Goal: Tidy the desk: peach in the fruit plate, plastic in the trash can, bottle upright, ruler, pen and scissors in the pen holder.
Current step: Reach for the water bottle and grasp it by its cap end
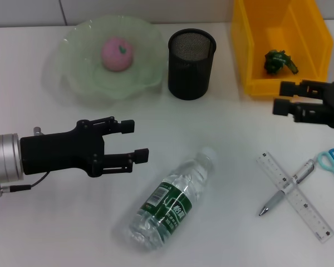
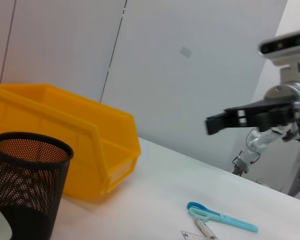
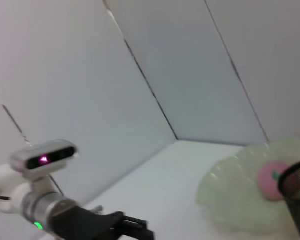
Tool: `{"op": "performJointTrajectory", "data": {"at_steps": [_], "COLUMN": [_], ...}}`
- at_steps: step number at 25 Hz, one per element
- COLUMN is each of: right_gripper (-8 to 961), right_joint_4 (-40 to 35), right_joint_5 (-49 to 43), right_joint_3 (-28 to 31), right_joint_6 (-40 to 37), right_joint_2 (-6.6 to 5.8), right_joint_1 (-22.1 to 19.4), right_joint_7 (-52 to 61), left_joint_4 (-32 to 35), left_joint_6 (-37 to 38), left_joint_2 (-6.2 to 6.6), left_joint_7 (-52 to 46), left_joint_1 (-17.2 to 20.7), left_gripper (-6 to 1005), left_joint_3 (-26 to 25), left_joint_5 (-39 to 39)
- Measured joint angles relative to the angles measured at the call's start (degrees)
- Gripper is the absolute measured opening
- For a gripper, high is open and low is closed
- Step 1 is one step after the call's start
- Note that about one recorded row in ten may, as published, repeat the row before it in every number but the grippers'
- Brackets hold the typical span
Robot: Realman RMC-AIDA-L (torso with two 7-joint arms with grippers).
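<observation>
Desk mid-tidying. The peach (image 1: pixel 117 54) is seated in the fruit plate (image 1: pixel 72 78) at the far-left corner; green plastic (image 1: pixel 278 61) is binned. The water bottle (image 1: pixel 171 200) lies toppled near the front edge, beside the empty, spread left gripper (image 1: pixel 138 141). The right gripper (image 1: pixel 283 97), also spread and empty, is held at the right edge. The scissors (image 2: pixel 221 216) are seen whole only from the left wrist.

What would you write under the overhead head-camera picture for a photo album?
Tidying halfway: peach in the fruit plate, open left tool beside the lying bottle, right tool near the yellow bin.
</observation>
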Motion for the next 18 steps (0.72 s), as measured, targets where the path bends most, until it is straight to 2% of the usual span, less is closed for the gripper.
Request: {"op": "performJointTrajectory", "data": {"at_steps": [2, 4, 9, 13, 16, 18], "right_gripper": [761, 763, 763, 764, 764, 764], "right_joint_4": [1.01, 3.03, 5.39, 6.03, 6.79, 7.67], "right_joint_5": [0.00, -0.04, -0.93, -3.59, -5.80, -6.52], "right_joint_3": [0.82, 2.07, 2.30, 2.26, 2.67, 3.40], "right_joint_6": [-1.01, -3.05, -3.31, -3.15, -2.74, -2.60], "right_joint_2": [-0.23, -1.04, -2.10, -2.15, -2.07, -2.12], "right_joint_1": [-0.04, -0.49, -3.02, -5.00, -6.13, -6.85], "right_joint_7": [-1.25, -4.22, -11.16, -16.55, -19.78, -21.89], "left_joint_4": [0.26, 0.89, 4.97, 12.28, 18.70, 18.70], "left_joint_6": [-0.04, -0.17, -0.08, 1.02, 0.08, 0.08], "left_joint_2": [0.07, 0.15, 0.22, -0.35, -0.68, -0.68], "left_joint_7": [-0.72, -2.15, -11.03, -21.41, -32.34, -32.34], "left_joint_1": [-0.10, -0.23, -0.73, -1.00, -2.16, -2.16], "left_gripper": [811, 811, 811, 811, 811, 811], "left_joint_3": [0.00, 0.01, 0.85, 4.20, 9.57, 9.57], "left_joint_5": [0.00, 0.12, 0.55, 1.66, 3.13, 3.13]}}
